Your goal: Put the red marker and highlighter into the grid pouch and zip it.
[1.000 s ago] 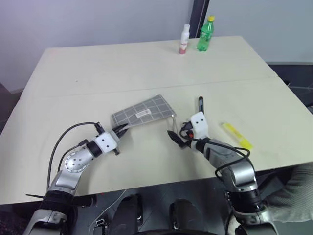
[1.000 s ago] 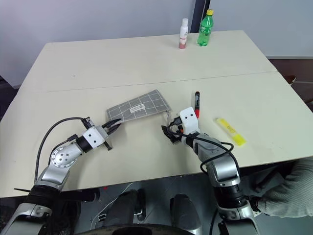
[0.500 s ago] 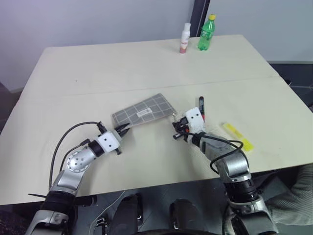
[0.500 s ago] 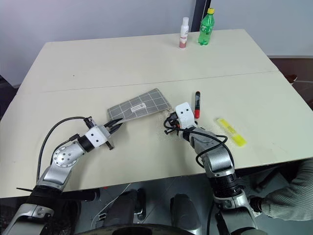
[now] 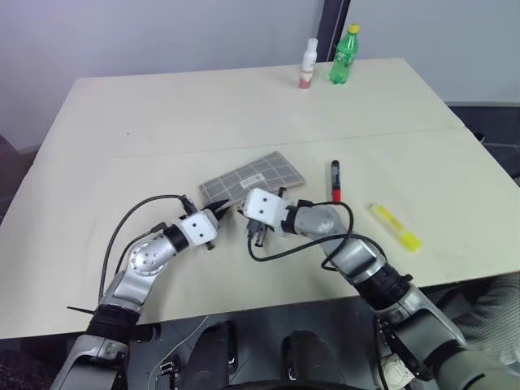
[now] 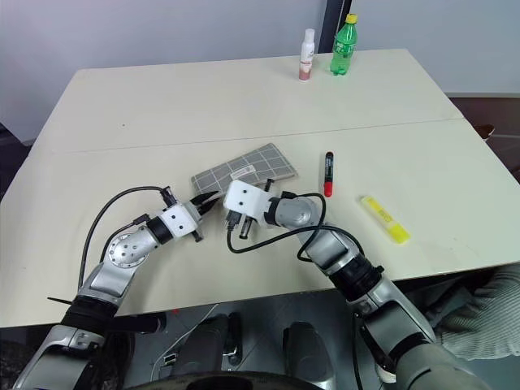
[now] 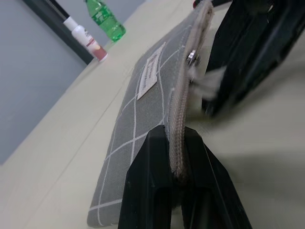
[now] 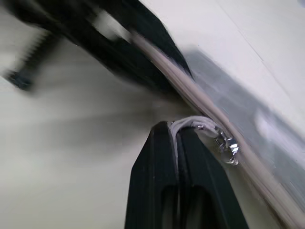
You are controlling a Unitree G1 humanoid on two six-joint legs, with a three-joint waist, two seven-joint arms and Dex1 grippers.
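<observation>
unzipping the pouch, pens still out

nearest, the left gripper [image 5: 216, 218] is closed tight on the near-left corner of the grid pouch [image 5: 252, 177]; in the left wrist view its fingers [image 7: 157, 162] pinch the zipper edge, pinning it. just right of it, the right gripper [image 6: 231, 221] is shut on the pale pull strap [image 8: 190, 123], w/ the metal slider [image 8: 228, 145] right beyond the tips. pouch lies flat mid-table, label up. whether the zip is open behind the slider, can't tell.

further right, well apart from the pouch, the highlighter [image 5: 395, 227] lies near the right edge; the red marker [image 5: 335, 179] lies btwn pouch and highlighter, a bit farther back. neither is inside. far edge: a green bottle [image 5: 343, 55] and a small white bottle [image 5: 306, 64].

step in hand, prob: opening the zip. next move needs the left grip to hold as anchor while the right lets go of the strap and moves off right, else the pouch lifts or slips.
</observation>
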